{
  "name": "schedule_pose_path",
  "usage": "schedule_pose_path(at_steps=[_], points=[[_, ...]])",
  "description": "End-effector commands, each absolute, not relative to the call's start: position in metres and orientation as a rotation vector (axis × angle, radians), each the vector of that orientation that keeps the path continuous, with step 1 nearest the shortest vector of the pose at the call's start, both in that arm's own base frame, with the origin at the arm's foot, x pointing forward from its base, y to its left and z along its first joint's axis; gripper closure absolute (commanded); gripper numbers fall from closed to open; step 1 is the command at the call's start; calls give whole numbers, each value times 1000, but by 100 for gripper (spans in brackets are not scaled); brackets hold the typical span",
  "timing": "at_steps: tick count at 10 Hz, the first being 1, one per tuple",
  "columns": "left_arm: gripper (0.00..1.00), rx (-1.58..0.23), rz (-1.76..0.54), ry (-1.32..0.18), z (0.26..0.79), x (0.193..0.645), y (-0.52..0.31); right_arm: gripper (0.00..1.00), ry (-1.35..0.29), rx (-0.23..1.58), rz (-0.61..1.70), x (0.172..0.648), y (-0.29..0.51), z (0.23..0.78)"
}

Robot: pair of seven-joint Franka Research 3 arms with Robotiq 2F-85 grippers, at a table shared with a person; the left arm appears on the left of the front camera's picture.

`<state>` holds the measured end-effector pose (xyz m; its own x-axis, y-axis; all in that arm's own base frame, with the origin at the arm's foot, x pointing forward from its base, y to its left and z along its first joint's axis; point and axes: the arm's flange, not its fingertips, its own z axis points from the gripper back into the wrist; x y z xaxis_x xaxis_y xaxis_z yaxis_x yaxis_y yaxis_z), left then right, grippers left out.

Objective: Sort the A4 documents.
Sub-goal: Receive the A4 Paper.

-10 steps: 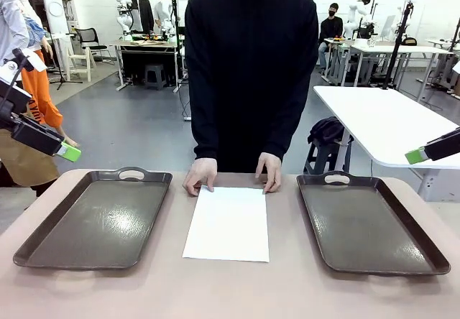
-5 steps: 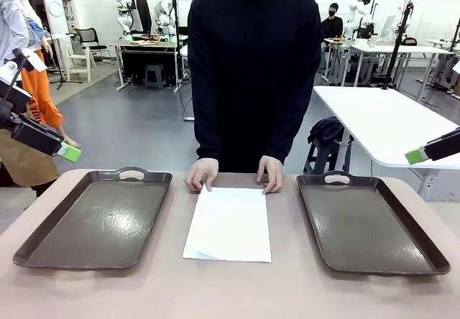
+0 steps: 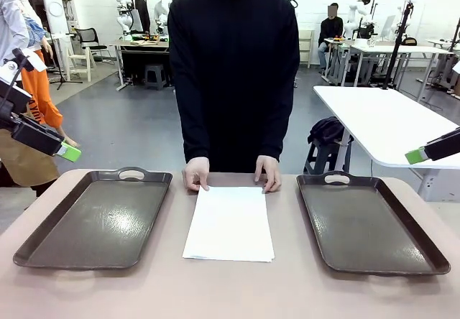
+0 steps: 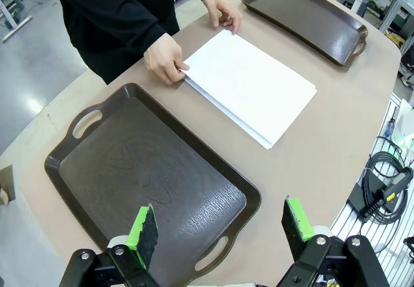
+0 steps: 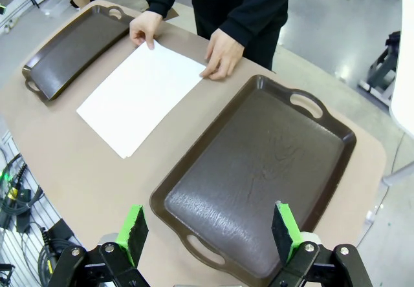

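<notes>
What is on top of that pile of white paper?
The person's two hands rest on the far edge of the A4 documents. The top one looks blank; those beneath are covered.

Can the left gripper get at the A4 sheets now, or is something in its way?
Probably yes: the left gripper hangs open near the left tray, and nothing covers the A4 documents. Only the person's hands rest on their far edge.

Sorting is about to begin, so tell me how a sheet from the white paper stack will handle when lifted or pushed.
The A4 documents look thin and lie flat on the table, so a sheet lifted by one edge would probably droop. Their edges are slightly fanned at the near corner, so a push would likely slide several sheets apart.
</notes>
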<state>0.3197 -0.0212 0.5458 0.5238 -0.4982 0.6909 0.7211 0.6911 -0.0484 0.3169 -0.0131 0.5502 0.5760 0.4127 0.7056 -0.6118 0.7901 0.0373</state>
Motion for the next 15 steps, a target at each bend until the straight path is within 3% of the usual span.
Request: schedule_pose_path(at_steps=[1,15], points=[[0,-356,-753,-704,546,320,-22,0,-741,292,603,317,-13,550],[0,-356,-753,-704,546,320,-22,0,-741,292,603,317,-13,550]])
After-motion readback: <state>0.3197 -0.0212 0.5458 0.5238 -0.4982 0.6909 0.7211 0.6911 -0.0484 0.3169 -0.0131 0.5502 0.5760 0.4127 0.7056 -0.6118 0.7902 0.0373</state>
